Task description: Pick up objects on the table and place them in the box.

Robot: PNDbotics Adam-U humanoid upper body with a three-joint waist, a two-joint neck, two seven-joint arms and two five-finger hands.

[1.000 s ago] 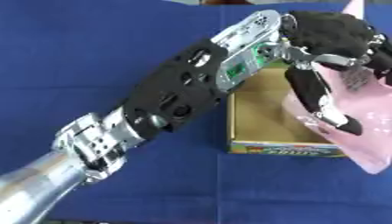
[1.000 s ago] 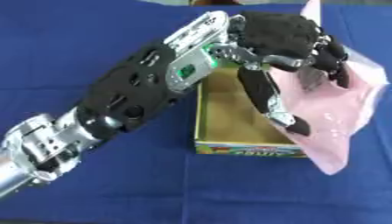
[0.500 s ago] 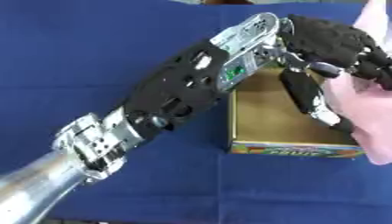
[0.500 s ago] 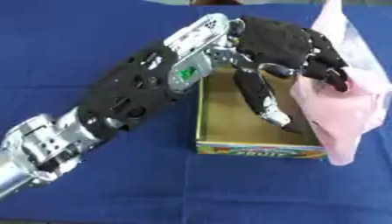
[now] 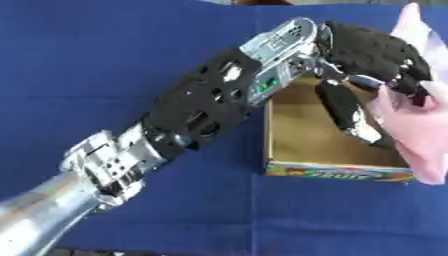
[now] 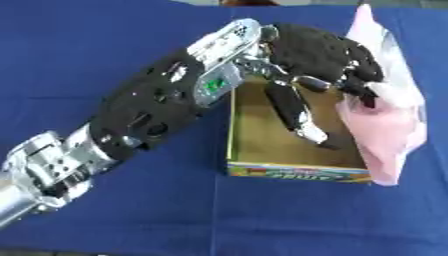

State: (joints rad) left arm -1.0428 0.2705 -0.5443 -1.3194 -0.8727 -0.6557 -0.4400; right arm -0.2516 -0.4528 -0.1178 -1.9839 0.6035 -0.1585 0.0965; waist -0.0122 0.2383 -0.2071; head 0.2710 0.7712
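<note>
My left hand [image 6: 319, 52] reaches in from the lower left and hovers over the far right corner of the box [image 6: 262, 142]. My fingers [image 6: 359, 82] are curled round the upper part of a pink bag [image 6: 389, 125], but opening, with it at their tips, clear of the palm, while my thumb [image 6: 293, 112] points down into the box without touching the bag that I can see. The bag hangs from my fingers along the box's right wall, its lower end draped outside the right rim, near the front right corner. It is soft, pale pink, glossy and crumpled, with a peak standing up above my knuckles. The box is open, brown cardboard inside, with a colourful printed front, and it sits on the blue tabletop [image 6: 105, 40].
</note>
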